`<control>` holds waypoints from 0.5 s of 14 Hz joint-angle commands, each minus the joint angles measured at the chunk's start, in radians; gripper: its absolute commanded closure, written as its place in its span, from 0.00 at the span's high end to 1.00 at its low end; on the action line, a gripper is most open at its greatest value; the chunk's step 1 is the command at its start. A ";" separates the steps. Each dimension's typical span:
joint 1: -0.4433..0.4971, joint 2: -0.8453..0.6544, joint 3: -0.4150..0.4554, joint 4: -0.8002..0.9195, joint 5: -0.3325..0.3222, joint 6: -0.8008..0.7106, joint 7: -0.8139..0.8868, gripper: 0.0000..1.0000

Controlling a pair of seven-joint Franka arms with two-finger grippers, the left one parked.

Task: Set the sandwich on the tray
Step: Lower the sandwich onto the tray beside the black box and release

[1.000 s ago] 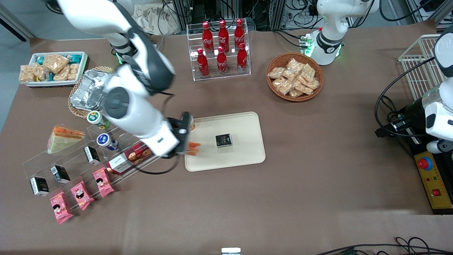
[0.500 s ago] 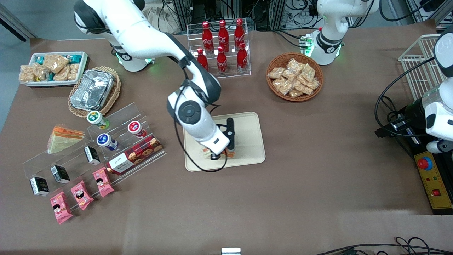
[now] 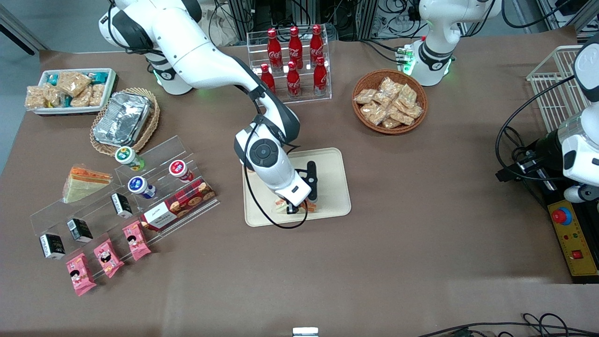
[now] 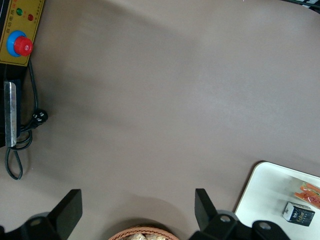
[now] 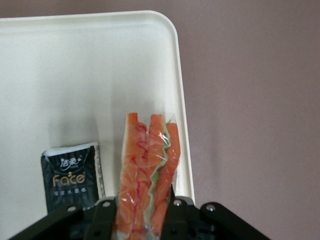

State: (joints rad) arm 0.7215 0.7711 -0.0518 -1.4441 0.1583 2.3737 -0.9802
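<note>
The right gripper (image 5: pixel 142 207) is clamped on the clear-wrapped triangular sandwich with orange and green filling (image 5: pixel 147 170), which sticks out from between its fingers over the cream-beige rectangular plastic tray (image 5: pixel 75 75), beside a small black packet (image 5: pixel 72 177) lying on that tray.

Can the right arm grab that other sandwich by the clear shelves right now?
Probably not yet. The gripper is over the tray, shut on a sandwich. The other sandwich lies uncovered on the table toward the working arm's end, so once this one is released the way looks free.
</note>
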 commanded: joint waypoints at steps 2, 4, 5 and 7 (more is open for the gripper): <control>0.000 0.005 -0.003 0.010 -0.023 0.019 0.008 0.99; -0.005 -0.004 -0.002 0.011 -0.013 0.015 0.015 0.99; -0.011 -0.016 0.000 0.011 -0.010 0.007 0.017 0.99; -0.026 -0.045 0.003 0.011 0.003 -0.028 0.023 0.99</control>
State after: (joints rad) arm 0.7125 0.7639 -0.0535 -1.4299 0.1562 2.3804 -0.9741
